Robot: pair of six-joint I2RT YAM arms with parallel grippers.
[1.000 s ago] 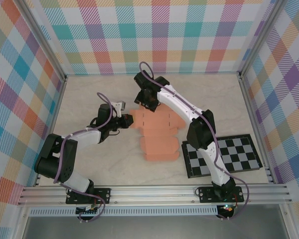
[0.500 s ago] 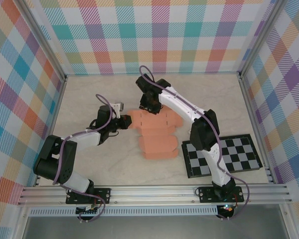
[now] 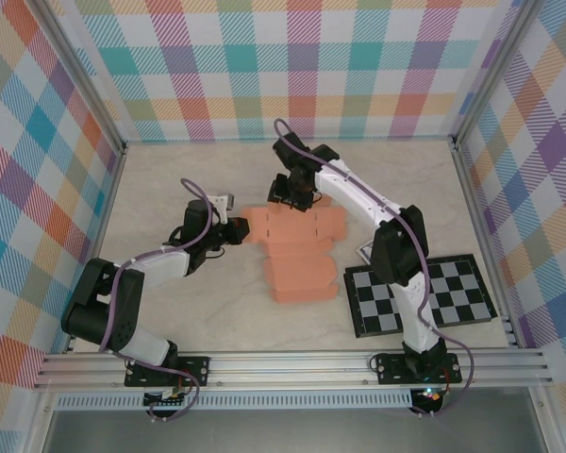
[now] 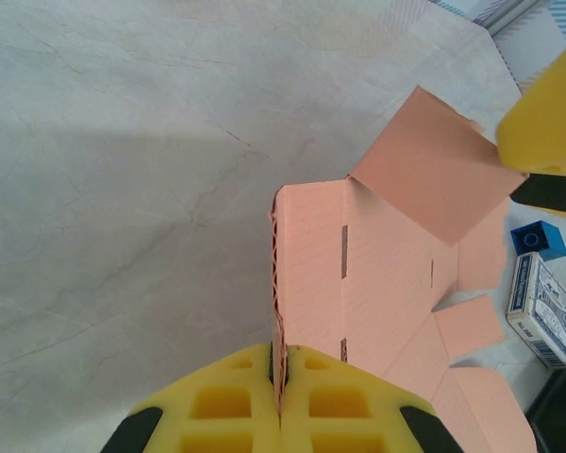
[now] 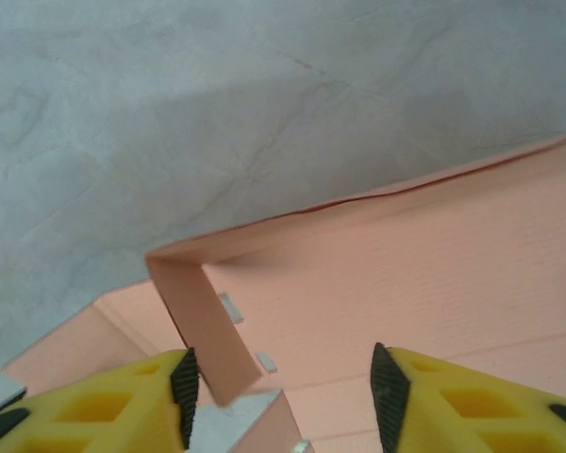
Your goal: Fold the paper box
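**Flap-raising step, cut-out mostly flat**

Your left jaws are pressed fully together on the left edge of the paper box [image 4: 377, 274]. Your right jaws stand partly open astride a raised flap [image 5: 208, 330] at the far edge. The flap leans close by one pad and is not clamped. The box lies mid-table [image 3: 170, 189], just beside the checkered board [image 3: 420, 293]. By this reading, your next move is to close on that flap and turn it inward along its crease.
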